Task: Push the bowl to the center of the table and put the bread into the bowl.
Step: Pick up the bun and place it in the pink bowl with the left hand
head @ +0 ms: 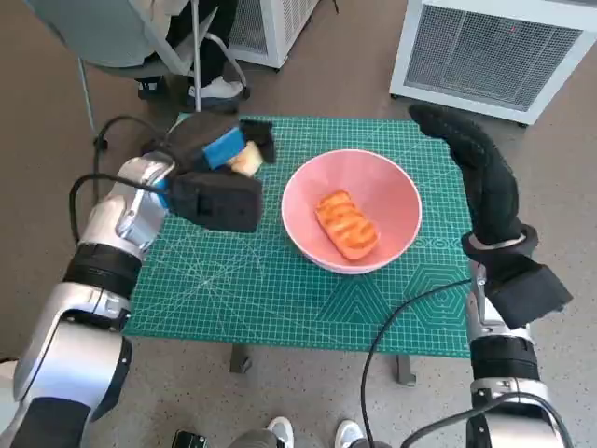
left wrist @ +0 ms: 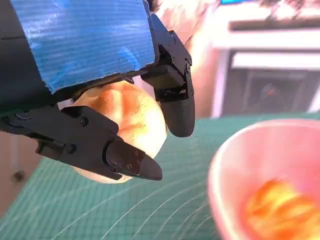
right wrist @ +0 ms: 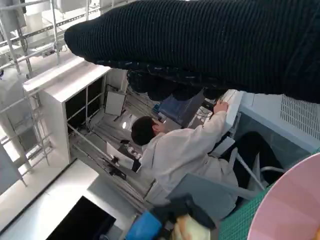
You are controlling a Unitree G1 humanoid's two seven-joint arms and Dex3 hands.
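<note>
left hand (head: 221, 149): fingers wrapped round a pale bread roll (left wrist: 131, 116), lifted beside the bowl, looks ready to drop it in | pink bowl (head: 396, 182): mid-table, already has an orange bread (head: 346, 224) inside | right hand (head: 476, 163): holds nothing, fingers look straight but can't tell, raised away from the bowl
</note>
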